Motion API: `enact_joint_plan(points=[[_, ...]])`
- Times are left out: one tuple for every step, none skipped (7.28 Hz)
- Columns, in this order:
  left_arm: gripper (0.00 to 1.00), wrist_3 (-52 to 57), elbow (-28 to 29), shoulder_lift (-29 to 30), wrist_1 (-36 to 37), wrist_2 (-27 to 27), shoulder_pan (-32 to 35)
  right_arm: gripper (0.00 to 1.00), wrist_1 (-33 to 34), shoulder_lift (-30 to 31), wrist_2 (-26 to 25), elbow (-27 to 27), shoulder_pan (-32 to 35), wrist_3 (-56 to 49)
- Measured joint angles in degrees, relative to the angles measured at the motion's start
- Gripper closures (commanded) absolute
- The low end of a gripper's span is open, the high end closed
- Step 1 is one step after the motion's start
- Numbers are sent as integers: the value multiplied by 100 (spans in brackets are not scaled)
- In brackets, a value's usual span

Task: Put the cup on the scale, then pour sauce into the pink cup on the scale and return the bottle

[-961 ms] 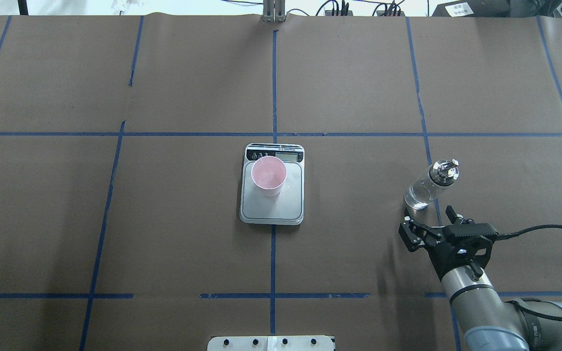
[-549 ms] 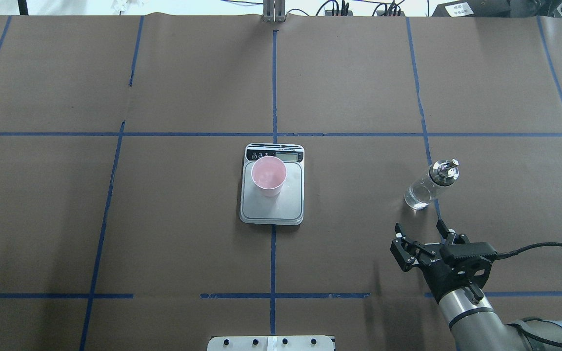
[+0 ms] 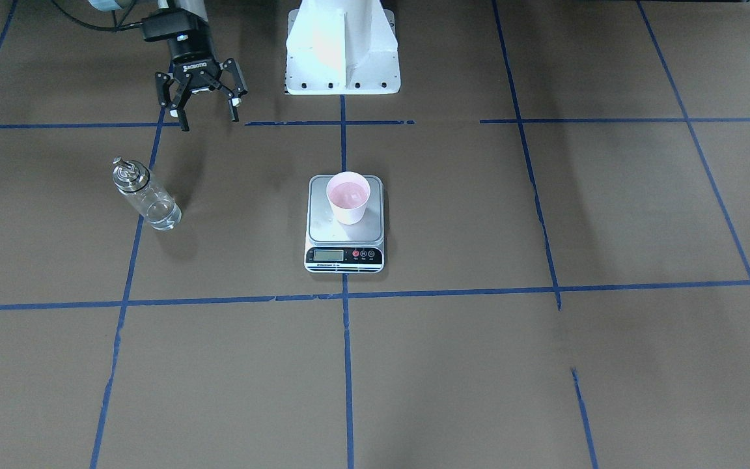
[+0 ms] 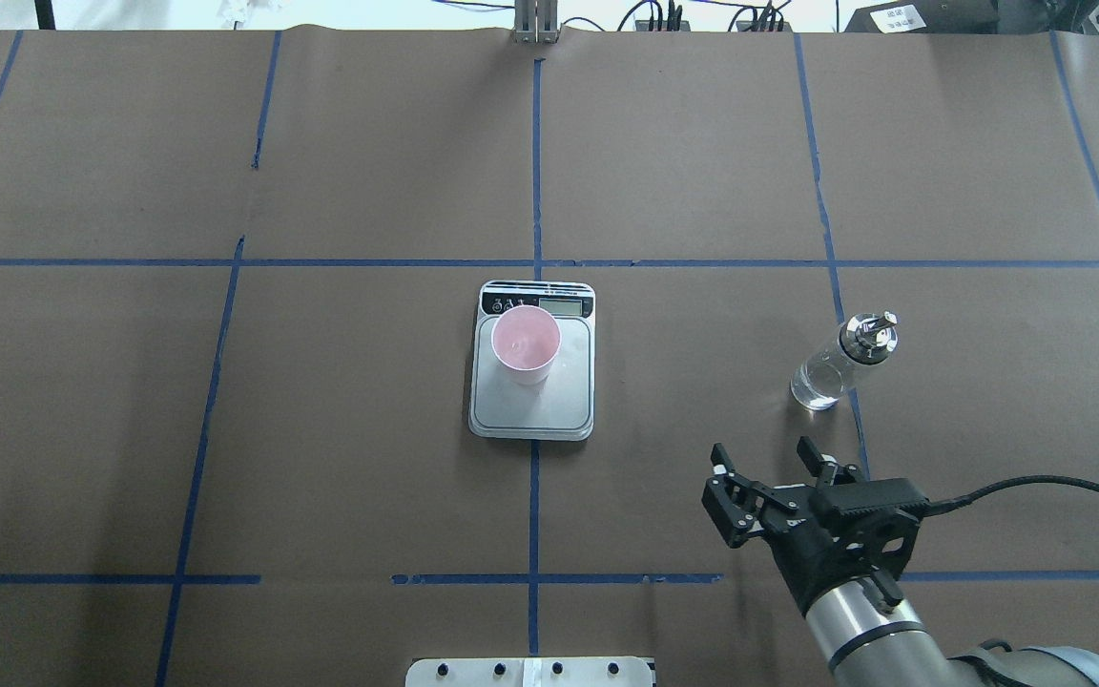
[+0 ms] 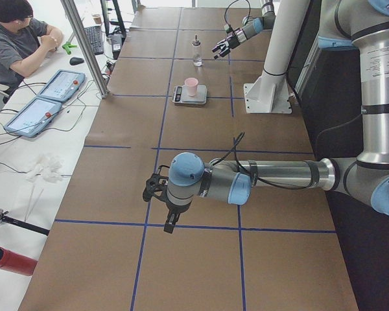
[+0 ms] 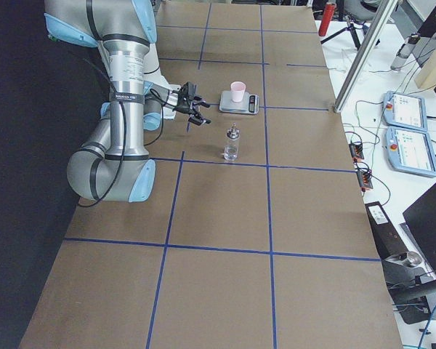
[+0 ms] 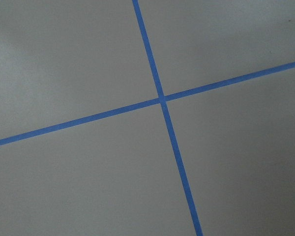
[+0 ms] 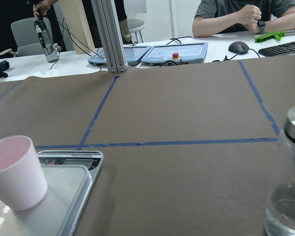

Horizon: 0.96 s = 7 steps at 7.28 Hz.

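The pink cup (image 4: 526, 343) stands upright on the far left part of the scale's steel platform (image 4: 532, 410); it also shows in the front view (image 3: 348, 197) and the right wrist view (image 8: 14, 172). The glass bottle (image 4: 836, 367) with its silver cap stands alone on the table to the scale's right, with clear sauce in its base (image 8: 287, 211). My right gripper (image 4: 761, 448) is open and empty, on the robot's side of the bottle and apart from it. My left gripper (image 5: 155, 190) shows only in the exterior left view, high over the table; I cannot tell its state.
Blue tape lines (image 7: 161, 100) cross the brown table cover. The white robot base (image 3: 342, 49) stands at the table's near edge. Operators sit at a side table with tablets (image 8: 174, 51) and a keyboard beyond the far edge.
My right gripper has drawn back from the bottle toward the robot and to the left, staying open. The bottle, cup and scale have not moved.
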State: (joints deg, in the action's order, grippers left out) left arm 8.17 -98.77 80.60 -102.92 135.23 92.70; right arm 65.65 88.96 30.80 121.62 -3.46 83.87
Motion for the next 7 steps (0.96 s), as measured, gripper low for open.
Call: enact_joint_plan(points=[[0,0,3,0,0,2,-7,0,629,-564,180,52,162,-24],[0,0,6,0,2,3,-13,0,1321,-1128,472,74,430,-67],[0,0,10,0,6,3,-22,0,1919,-1596,944,82,843,-273],[0,0,13,0,8,3,-30,0,2246,-1858,1545,82,1366,-709],[0,0,14,0,8,3,-42,0,2378,-1956,2252,82,1973,-1278],[0,0,16,0,9,3,-54,0,2428,-1960,3084,81,2676,-1951],[0,0,16,0,9,3,-61,0,2454,-1905,3997,68,3435,-2683]])
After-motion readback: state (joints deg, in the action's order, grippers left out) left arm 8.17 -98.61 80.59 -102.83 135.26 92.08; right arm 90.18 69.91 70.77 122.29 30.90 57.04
